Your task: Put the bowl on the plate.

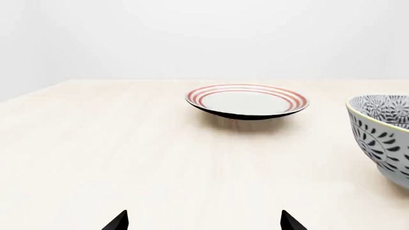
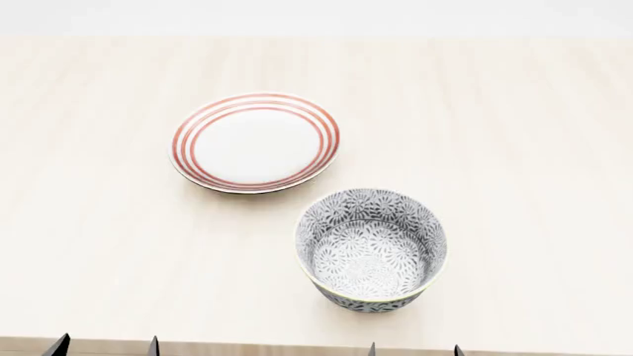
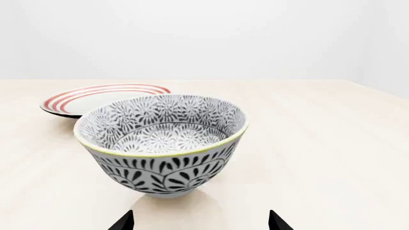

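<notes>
The bowl (image 2: 371, 248), deep with a grey-and-white floral pattern and a thin yellowish rim, stands upright on the table near its front edge. The plate (image 2: 255, 142), white with three red rings, lies behind and to the left of it, apart from it. My right gripper (image 2: 413, 349) is open at the table's front edge, just in front of the bowl (image 3: 163, 143), with nothing between its fingertips. My left gripper (image 2: 106, 345) is open too, further left, facing the plate (image 1: 246, 100) from a distance; the bowl (image 1: 383, 134) shows at that view's edge.
The light wooden table (image 2: 514, 133) carries only the plate and the bowl. Its front edge runs just before my fingertips. A plain white wall (image 1: 191, 38) stands behind the table's far edge.
</notes>
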Motion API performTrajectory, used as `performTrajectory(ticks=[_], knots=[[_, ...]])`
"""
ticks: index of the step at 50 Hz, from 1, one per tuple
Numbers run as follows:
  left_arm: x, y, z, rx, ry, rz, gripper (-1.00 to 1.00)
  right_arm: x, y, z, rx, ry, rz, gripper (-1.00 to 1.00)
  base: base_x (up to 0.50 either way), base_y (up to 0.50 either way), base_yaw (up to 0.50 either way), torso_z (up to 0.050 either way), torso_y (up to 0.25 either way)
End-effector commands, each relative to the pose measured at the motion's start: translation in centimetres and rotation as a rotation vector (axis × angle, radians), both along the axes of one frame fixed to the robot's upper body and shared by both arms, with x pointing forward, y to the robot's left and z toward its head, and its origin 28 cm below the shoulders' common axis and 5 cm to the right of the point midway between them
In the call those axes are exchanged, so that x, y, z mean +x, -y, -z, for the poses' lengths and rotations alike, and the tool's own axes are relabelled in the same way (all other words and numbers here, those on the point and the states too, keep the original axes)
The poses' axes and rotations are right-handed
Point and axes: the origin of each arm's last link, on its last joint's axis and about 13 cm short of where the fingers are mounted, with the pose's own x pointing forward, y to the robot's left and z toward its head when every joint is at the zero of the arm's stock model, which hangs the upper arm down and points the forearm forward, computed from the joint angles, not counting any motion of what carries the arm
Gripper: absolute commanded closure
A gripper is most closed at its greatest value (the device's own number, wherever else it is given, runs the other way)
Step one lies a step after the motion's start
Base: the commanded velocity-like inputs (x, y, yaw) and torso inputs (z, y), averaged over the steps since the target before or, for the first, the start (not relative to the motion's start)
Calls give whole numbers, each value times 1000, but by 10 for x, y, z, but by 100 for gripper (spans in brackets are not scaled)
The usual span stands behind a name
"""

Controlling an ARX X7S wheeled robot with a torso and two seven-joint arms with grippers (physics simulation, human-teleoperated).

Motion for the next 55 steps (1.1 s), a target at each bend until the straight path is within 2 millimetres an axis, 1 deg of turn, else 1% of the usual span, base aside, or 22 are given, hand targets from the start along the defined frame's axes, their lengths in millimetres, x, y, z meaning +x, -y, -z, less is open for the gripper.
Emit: performTrajectory(ticks=[1, 24, 25, 26, 37, 42, 45, 46, 49, 50, 51, 52, 53, 55], knots=[[1, -1, 1, 2, -8, -7, -100, 0, -1, 0, 1, -1, -5, -100, 0, 0, 0, 0, 0], [1, 1, 3, 13, -8, 6, -100, 0, -1, 1, 8, -7, -8, -100, 0, 0, 0, 0, 0], [1, -1, 1, 1, 29, 8, -100, -1, -1, 3, -14, 29, -4, -100, 0, 0, 0, 0, 0], [1, 1, 4, 17, -9, 6, -100, 0, 0, 2, 8, -6, -8, -100, 0, 0, 0, 0, 0], [1, 1, 7, 24, -20, 9, -100, 0, 0, 3, 6, -4, -6, -100, 0, 0, 0, 0, 0], [0, 2, 7, 25, -23, 15, -100, 0, 0, 2, 5, -3, -6, -100, 0, 0, 0, 0, 0], [0, 1, 4, 20, -16, 10, -100, 0, 0, 0, 8, 0, -3, -100, 0, 0, 0, 0, 0], [0, 0, 2, 15, -4, 5, -100, 0, 0, -2, 9, 6, -1, -100, 0, 0, 0, 0, 0], [0, -3, -20, 10, 102, -22, -100, 3, 3, -21, 25, 86, 24, -100, 0, 0, 0, 0, 0], [-1, -5, -32, 12, 159, -37, -100, 5, 5, -30, 31, 140, 41, -100, 0, 0, 0, 0, 0], [-1, -6, -37, 9, 188, -46, -100, 5, 6, -34, 31, 165, 52, -100, 0, 0, 0, 0, 0], [-2, -11, -53, 16, 264, -82, -100, 7, 10, -49, 50, 242, 83, -100, 0, 0, 0, 0, 0], [-3, -12, -59, 17, 288, -91, -100, 8, 11, -55, 60, 266, 94, -100, 0, 0, 0, 0, 0], [-4, -20, -79, 17, 384, -151, -100, 7, 18, -78, 103, 394, 142, -100, 0, 0, 0, 0, 0]])
